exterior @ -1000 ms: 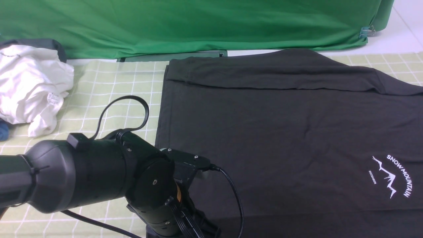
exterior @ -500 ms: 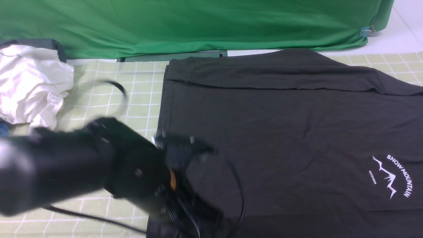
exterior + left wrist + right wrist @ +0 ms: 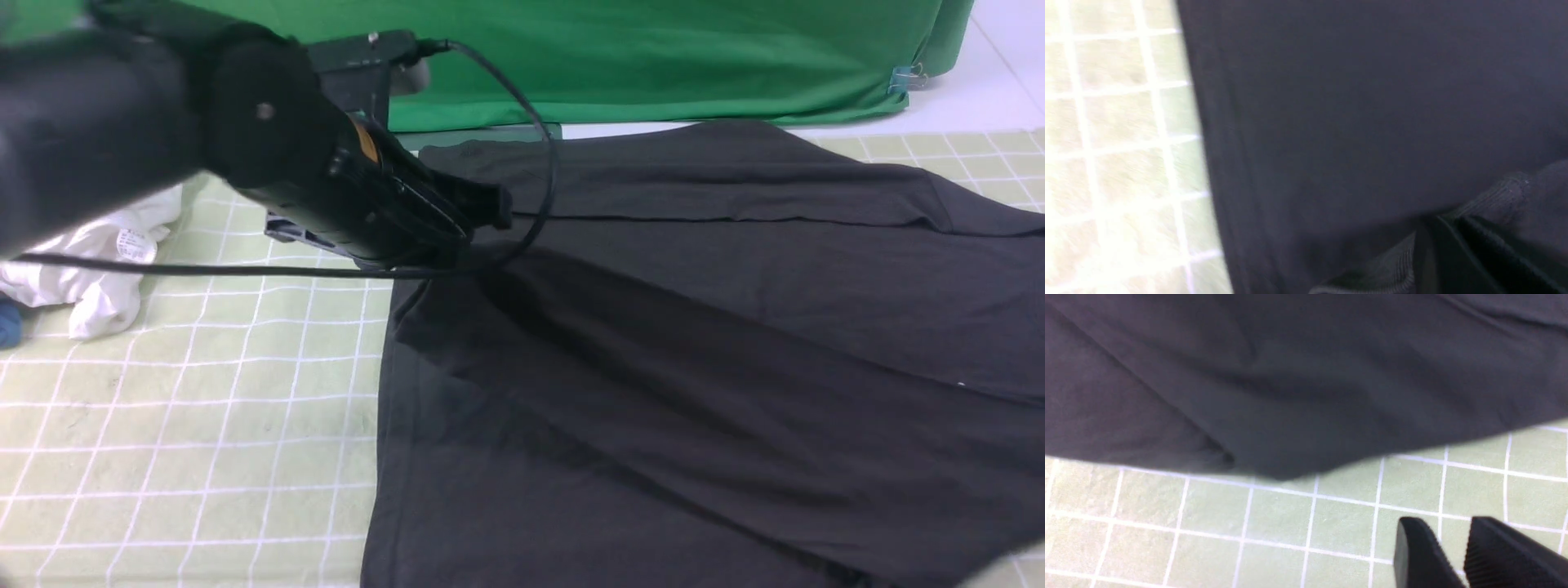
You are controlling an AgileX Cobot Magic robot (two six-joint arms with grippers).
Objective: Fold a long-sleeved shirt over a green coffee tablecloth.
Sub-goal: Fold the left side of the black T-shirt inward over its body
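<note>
The black long-sleeved shirt [image 3: 694,367] lies spread on the pale green coffee tablecloth [image 3: 204,425]. A raised fold runs diagonally across it, and its white print is hidden. My left gripper [image 3: 490,214] hangs high over the shirt's far left part, shut on a ribbed edge of the shirt [image 3: 1494,196], with black fabric stretching down from it. In the left wrist view that left gripper [image 3: 1435,228] pinches dark cloth at its fingertips. My right gripper [image 3: 1449,526] is open over bare tablecloth [image 3: 1331,522], a short way off the shirt's edge [image 3: 1290,465], with nothing between its fingers.
A crumpled white garment [image 3: 98,245] lies at the far left on the tablecloth, with a bit of blue cloth [image 3: 6,322] beside it. A deep-green backdrop [image 3: 653,57] hangs along the back, clipped at its right end [image 3: 906,77].
My left gripper shut on the shirt near the front edge, then rose and swung toward the back left, dragging the fabric up. The fold now covers the white print.
</note>
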